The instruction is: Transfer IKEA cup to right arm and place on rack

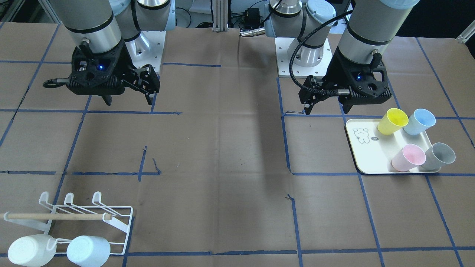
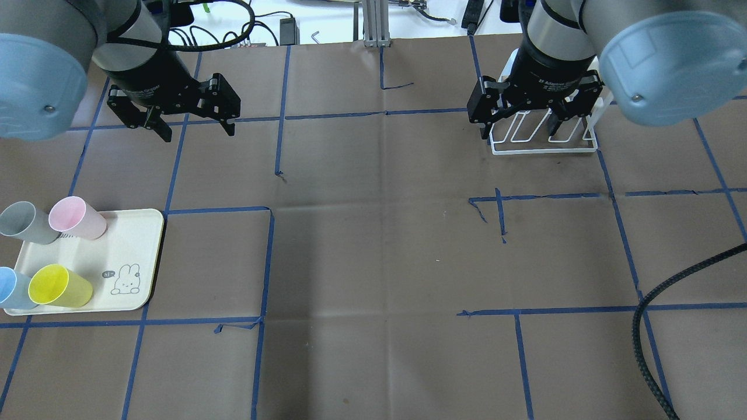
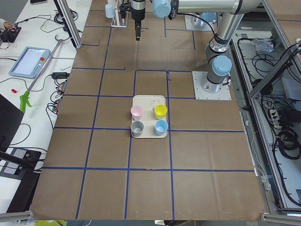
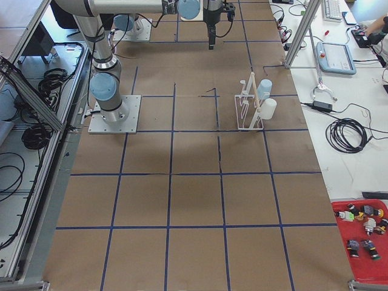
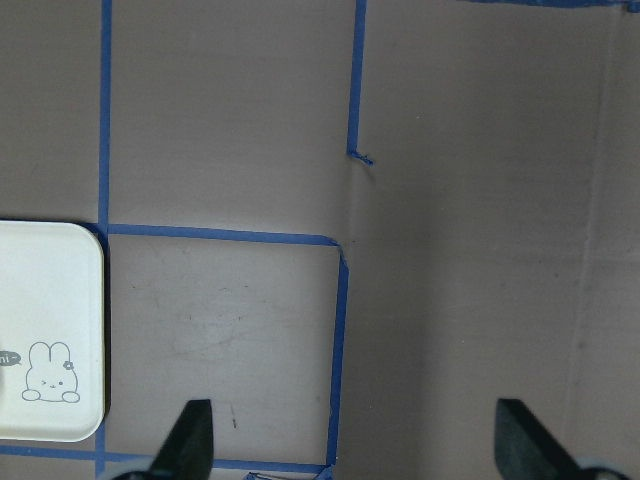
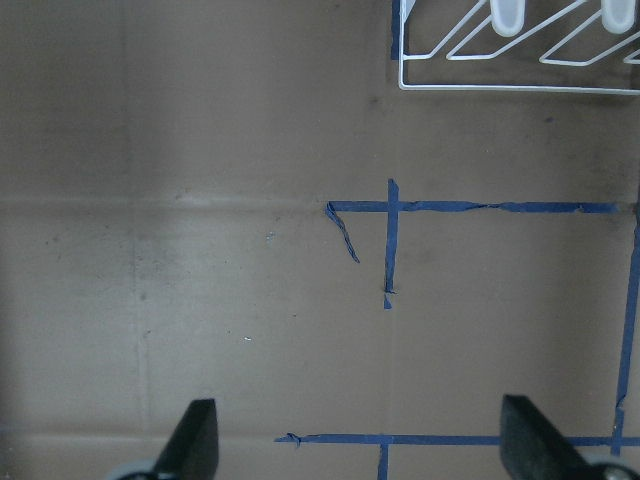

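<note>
Table was covered in brown paper with a blue tape grid. White bench alongside had coiled cables and a red tray of small bits.

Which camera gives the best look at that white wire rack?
The front-facing view: the whole rack shows, with dowel, white cup and pale blue cup. Overhead, the right gripper hides part; the right side view shows it small; the right wrist view catches only an edge.

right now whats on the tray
On the tray stand a yellow cup, blue cup, pink cup and grey cup, mouths up, next to a printed drawing. What lies under each cup is covered.
</note>
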{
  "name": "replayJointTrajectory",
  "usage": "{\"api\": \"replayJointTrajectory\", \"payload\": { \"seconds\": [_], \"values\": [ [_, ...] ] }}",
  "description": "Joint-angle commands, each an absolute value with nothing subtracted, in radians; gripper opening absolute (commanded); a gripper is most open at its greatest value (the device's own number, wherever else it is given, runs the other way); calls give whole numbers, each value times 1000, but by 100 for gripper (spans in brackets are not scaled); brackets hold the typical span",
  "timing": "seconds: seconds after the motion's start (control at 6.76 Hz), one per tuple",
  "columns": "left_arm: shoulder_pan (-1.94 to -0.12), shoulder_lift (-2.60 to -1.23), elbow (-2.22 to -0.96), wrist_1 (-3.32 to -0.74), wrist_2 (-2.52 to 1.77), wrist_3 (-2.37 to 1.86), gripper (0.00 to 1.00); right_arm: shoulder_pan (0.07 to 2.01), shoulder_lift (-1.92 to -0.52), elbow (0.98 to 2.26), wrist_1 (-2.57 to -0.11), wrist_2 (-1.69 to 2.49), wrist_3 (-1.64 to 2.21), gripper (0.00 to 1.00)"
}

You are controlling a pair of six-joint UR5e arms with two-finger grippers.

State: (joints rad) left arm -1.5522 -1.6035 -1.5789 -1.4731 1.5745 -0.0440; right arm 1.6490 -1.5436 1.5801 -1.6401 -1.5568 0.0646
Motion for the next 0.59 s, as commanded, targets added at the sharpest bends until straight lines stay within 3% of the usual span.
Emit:
{"api": "replayJointTrajectory", "payload": {
  "seconds": [0.0, 0.44],
  "values": [
    [-1552, -1605, -1578, -1473, 1575, -44, 100, 1638, -1560, 1588, -1646, -1554, 66, 100],
    [-1551, -1605, -1585, -1474, 1575, -40, 100, 1644, -1569, 1589, -1651, -1554, 69, 100]
  ]
}}
